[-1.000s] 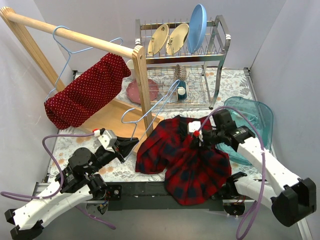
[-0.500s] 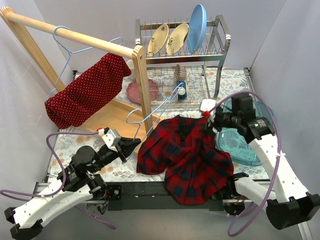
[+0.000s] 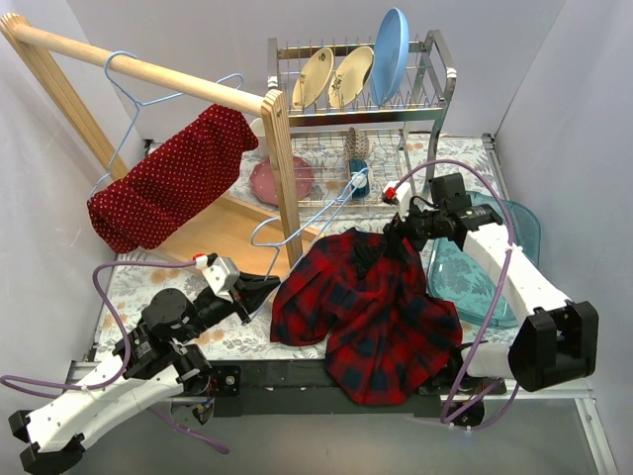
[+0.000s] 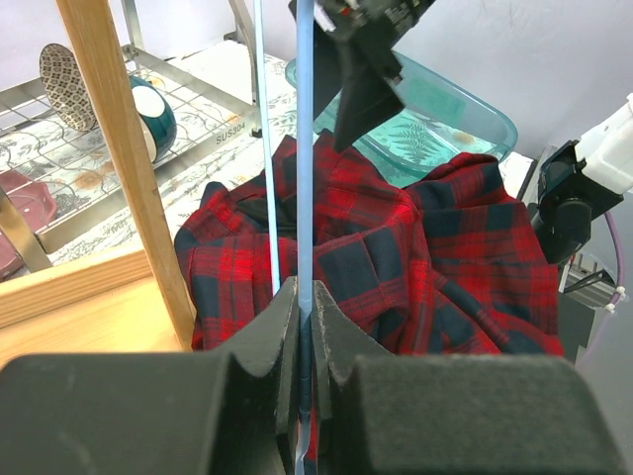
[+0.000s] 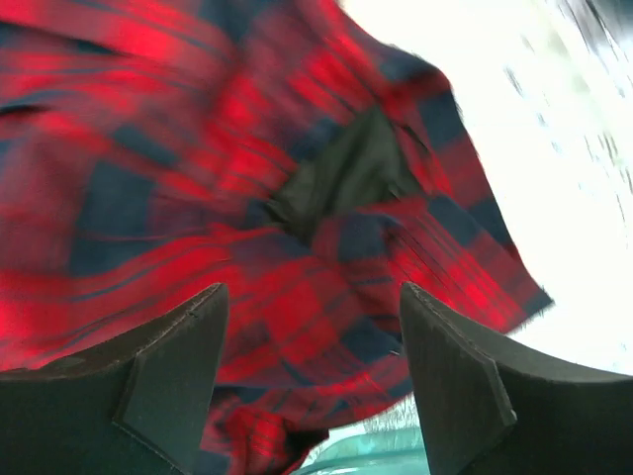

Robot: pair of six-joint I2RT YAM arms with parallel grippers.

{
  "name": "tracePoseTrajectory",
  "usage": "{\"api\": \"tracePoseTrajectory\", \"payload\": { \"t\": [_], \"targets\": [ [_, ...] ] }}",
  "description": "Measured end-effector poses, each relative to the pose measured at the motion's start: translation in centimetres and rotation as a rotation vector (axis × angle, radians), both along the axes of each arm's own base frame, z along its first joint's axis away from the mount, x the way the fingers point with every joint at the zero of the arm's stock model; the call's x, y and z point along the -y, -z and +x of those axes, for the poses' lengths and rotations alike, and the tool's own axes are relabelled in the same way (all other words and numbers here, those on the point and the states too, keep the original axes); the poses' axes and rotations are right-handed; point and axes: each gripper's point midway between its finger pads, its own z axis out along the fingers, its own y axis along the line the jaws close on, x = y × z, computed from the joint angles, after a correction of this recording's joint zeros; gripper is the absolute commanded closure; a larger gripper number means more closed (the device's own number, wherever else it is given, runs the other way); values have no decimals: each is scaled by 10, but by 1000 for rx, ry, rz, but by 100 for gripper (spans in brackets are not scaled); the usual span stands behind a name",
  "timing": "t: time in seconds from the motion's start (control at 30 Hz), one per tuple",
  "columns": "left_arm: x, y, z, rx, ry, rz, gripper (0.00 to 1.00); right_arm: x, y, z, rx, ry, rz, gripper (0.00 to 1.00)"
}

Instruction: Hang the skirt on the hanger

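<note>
The left pincer (image 4: 305, 297) is clamped on a blue wire hanger (image 4: 305, 129). The right pincer (image 5: 312, 297), jaws apart, hovers over the plaid shirt (image 5: 148, 148).

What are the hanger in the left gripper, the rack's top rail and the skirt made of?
Hanger: thin wire, probably metal under a smooth pale-blue coating, judging by the slender round rod. Rail: bare light wood with a matte finish and visible grain. Skirt: soft matte cloth, possibly cotton, as it hangs in loose folds.
</note>
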Motion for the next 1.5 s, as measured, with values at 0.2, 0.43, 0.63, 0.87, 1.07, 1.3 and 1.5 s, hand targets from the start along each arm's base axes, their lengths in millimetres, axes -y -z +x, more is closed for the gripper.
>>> {"api": "tracePoseTrajectory", "payload": {
  "t": [0.2, 0.43, 0.63, 0.87, 1.07, 1.3, 1.5],
  "targets": [
    [0, 0, 0, 0, 1, 0, 100, 21, 23, 15, -41, 191, -92, 18],
    [0, 0, -1, 1, 5, 0, 100, 18, 42, -3, -142, 196, -75, 71],
    [1, 0, -1, 0, 6, 0, 100, -3, 32, -9, -267, 107, 1, 99],
    [0, 0, -1, 1, 3, -1, 100, -34, -137, 34, 107, 15, 230, 99],
    [-5, -8, -3, 21, -5, -29, 100, -40, -206, -24, 345, -194, 378, 99],
    [-8, -13, -4, 35, -8, -48, 100, -11, -12, -114, 37, -399, 183, 71],
    [0, -3, 0, 8, 1, -9, 100, 23, 33, -154, -15, -492, 23, 42]
  ]
}}
